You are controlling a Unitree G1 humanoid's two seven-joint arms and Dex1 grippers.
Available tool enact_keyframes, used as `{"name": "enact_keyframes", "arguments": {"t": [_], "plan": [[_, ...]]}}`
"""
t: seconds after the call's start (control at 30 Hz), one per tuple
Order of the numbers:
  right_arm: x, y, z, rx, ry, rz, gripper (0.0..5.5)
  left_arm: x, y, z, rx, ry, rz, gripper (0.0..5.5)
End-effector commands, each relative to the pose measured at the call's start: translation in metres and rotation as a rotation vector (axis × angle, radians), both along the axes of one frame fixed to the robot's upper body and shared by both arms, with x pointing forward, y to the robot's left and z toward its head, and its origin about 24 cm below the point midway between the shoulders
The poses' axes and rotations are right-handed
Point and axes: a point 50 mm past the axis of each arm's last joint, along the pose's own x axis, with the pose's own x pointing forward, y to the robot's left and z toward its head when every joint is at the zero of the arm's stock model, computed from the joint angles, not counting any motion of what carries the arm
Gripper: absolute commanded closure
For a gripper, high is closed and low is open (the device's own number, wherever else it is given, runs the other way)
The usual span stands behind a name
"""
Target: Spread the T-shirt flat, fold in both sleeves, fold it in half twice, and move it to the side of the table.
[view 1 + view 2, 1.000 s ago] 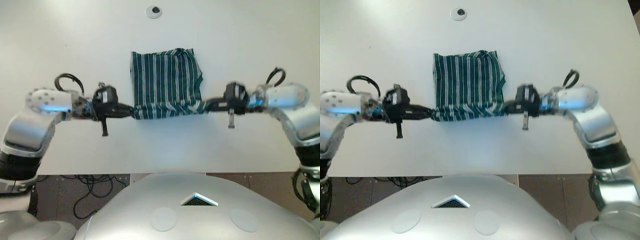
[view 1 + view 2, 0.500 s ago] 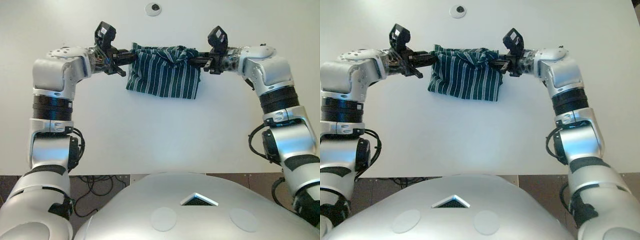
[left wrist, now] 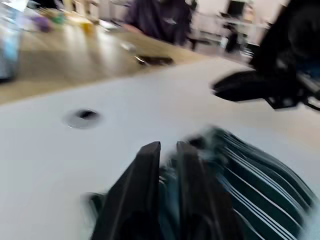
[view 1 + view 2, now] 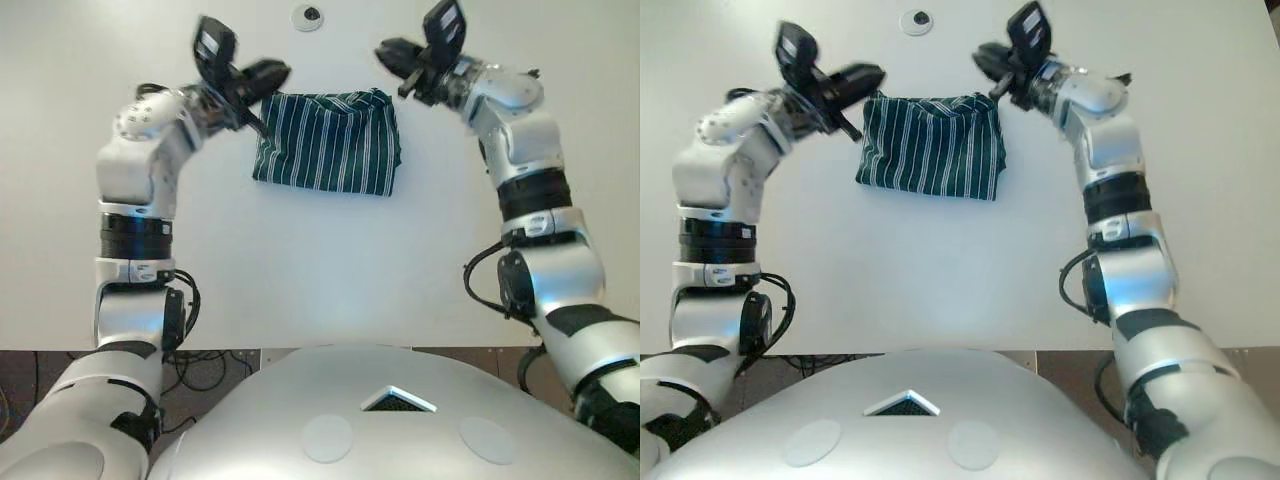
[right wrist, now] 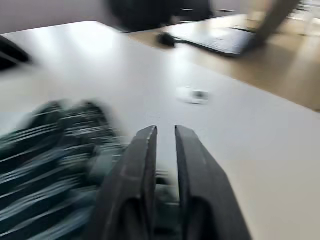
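Folded T-shirt [image 4: 328, 143] lies on the surface [image 4: 300, 270] between left tool [image 4: 270, 72] and right tool [image 4: 390, 52], both raised by its far corners, narrowly parted and empty. Judged light, limp and apt to unfold; pinch all layers at two corners of one edge.

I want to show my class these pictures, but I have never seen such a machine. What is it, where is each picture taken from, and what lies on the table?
This is a humanoid robot with two arms, each ending in a two-fingered pincer. Two pictures come from cameras in its head, looking down over its arms; the other two come from a camera on each wrist. On the white table lies a folded green-striped T-shirt, with a small round disc beyond it. The left pincer hangs near the shirt's far left corner, the right pincer near its far right corner. Neither holds anything.
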Motion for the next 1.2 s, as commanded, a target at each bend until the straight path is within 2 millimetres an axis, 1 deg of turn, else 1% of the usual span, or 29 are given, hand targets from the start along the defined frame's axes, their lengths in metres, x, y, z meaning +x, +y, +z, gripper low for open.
{"name": "enact_keyframes", "arguments": {"t": [0.03,0.07,0.1,0.17,0.2,0.27,0.3,0.37,0.43,0.5,0.57,0.6,0.63,0.67,0.7,0.73,0.77,0.8,0.87,0.93,1.0,1.1,1.13,1.2], "plan": [[-0.026,0.035,-0.016,-0.001,0.084,0.190,5.47,-0.003,-0.003,-0.029,0.203,0.057,-0.033,5.49],[-0.028,0.040,-0.021,-0.015,0.101,0.197,5.47,0.000,-0.001,-0.034,0.239,0.055,-0.014,5.49],[-0.026,0.045,-0.031,-0.042,0.122,0.161,5.47,0.006,0.000,-0.034,0.248,0.039,0.027,5.49],[-0.016,0.051,-0.044,-0.060,0.157,0.035,5.47,0.014,0.001,-0.034,0.232,0.024,0.082,5.49],[-0.011,0.051,-0.047,-0.052,0.175,-0.031,5.47,0.016,0.002,-0.035,0.229,0.022,0.096,5.49],[0.003,0.044,-0.049,0.074,0.285,-0.192,5.47,0.017,0.005,-0.039,0.233,0.031,0.126,5.49],[0.008,0.037,-0.054,0.105,0.340,-0.276,5.47,0.017,0.008,-0.041,0.236,0.033,0.146,5.49],[0.012,0.020,-0.065,0.097,0.427,-0.416,5.47,0.020,0.016,-0.041,0.206,0.028,0.213,5.49],[0.012,0.011,-0.073,0.068,0.478,-0.466,5.47,0.024,0.028,-0.030,0.117,-0.005,0.322,5.49],[0.008,0.004,-0.082,0.022,0.516,-0.492,5.47,0.029,0.042,-0.008,-0.034,-0.062,0.446,5.49],[0.004,-0.017,-0.093,-0.035,0.541,-0.604,5.47,0.030,0.054,0.011,-0.133,-0.125,0.535,5.49],[0.003,-0.038,-0.097,-0.038,0.554,-0.727,5.47,0.029,0.057,0.017,-0.152,-0.151,0.564,5.49],[0.001,-0.063,-0.099,-0.027,0.564,-0.874,5.47,0.028,0.059,0.021,-0.155,-0.169,0.580,5.49],[-0.003,-0.092,-0.100,-0.006,0.571,-1.036,5.47,0.025,0.059,0.022,-0.140,-0.183,0.591,5.49],[-0.011,-0.123,-0.101,0.018,0.579,-1.205,5.47,0.021,0.058,0.021,-0.137,-0.187,0.604,5.49],[-0.019,-0.145,-0.102,0.033,0.587,-1.323,5.47,0.017,0.058,0.019,-0.136,-0.186,0.616,5.49],[-0.028,-0.161,-0.104,0.036,0.591,-1.417,5.47,0.014,0.057,0.017,-0.135,-0.184,0.623,5.49],[-0.042,-0.179,-0.108,0.013,0.592,-1.520,5.47,0.009,0.056,0.013,-0.138,-0.175,0.633,5.49],[-0.062,-0.199,-0.113,-0.026,0.591,-1.640,5.47,0.001,0.053,0.009,-0.139,-0.164,0.646,5.49],[-0.074,-0.206,-0.111,-0.053,0.570,-1.710,5.47,-0.004,0.051,0.007,-0.130,-0.161,0.651,5.49],[-0.076,-0.204,-0.099,-0.056,0.484,-1.722,5.47,-0.008,0.050,0.006,-0.128,-0.160,0.657,5.49],[-0.054,-0.179,-0.054,-0.062,0.172,-1.517,5.47,-0.012,0.055,0.004,-0.107,-0.172,0.722,5.49],[-0.046,-0.166,-0.034,-0.081,0.033,-1.430,5.47,-0.015,0.058,0.000,-0.065,-0.179,0.752,5.49],[-0.040,-0.142,-0.007,-0.107,-0.164,-1.300,5.47,-0.019,0.061,-0.008,-0.010,-0.180,0.793,5.49]]}}
